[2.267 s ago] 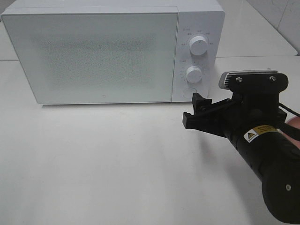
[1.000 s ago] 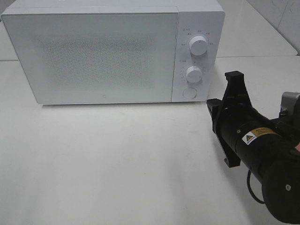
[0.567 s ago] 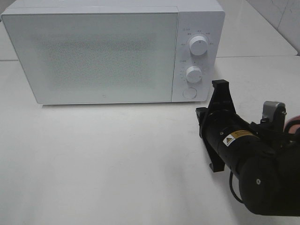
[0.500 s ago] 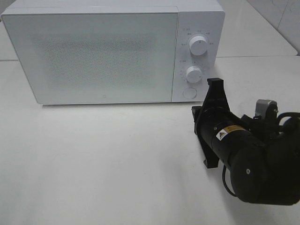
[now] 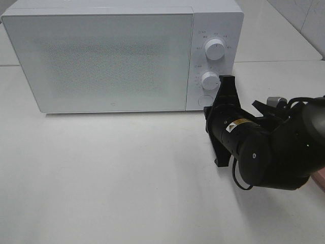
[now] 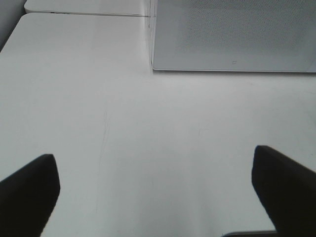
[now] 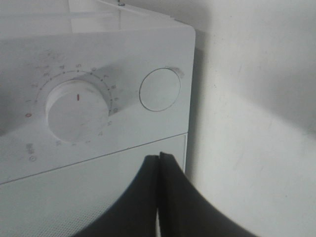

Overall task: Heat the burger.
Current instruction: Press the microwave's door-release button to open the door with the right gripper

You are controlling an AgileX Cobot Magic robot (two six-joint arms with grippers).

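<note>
The right gripper has advanced from the right of the table to the control panel of the microwave. Only its wrist view shows its jaws pressed together, near the round button. The left gripper, seen only in its own view, is spread wide over the table. Where the burger is cannot be told.

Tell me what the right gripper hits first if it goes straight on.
Probably the microwave, near its round button by the lower dial. The shut right gripper points right at it; remaining gap unclear.
</note>
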